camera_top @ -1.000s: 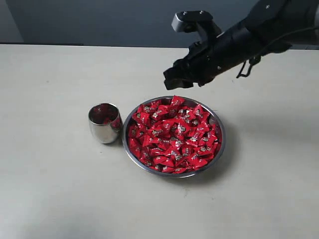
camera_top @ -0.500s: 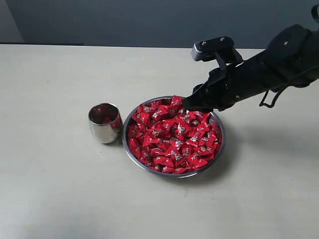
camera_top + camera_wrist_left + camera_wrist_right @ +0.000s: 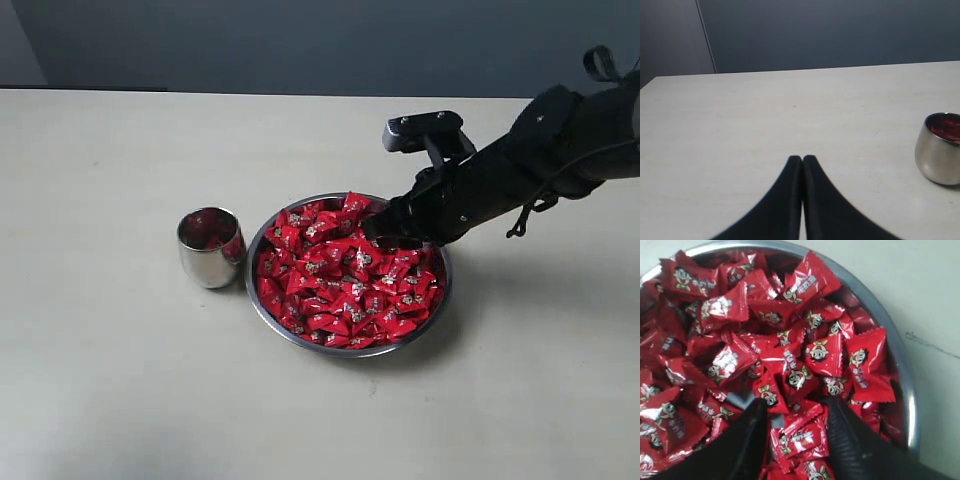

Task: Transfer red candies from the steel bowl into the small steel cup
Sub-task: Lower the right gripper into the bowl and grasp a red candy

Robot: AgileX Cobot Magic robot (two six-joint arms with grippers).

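The right gripper [image 3: 794, 409] is hovering in the steel bowl [image 3: 346, 352] with fingers apart, and red candies [image 3: 796, 376] are lying directly between them.

The candies [image 3: 340, 280] wear glossy red wrappers, a crinkled film that catches the light, with small pale printed marks. The bowl [image 3: 349, 353] is polished steel, its thin rim bright and smooth. The cup [image 3: 208, 262], at the bowl's nine o'clock, is mirror-finished steel. The counter [image 3: 120, 380] is pale, matt and smooth, with faint streaks. The right hand [image 3: 796, 407] has matt black fingers [image 3: 747, 440], one inner face finely ribbed; the left hand [image 3: 802, 159] looks smooth matt black. The wall [image 3: 300, 40] is matt grey-blue.
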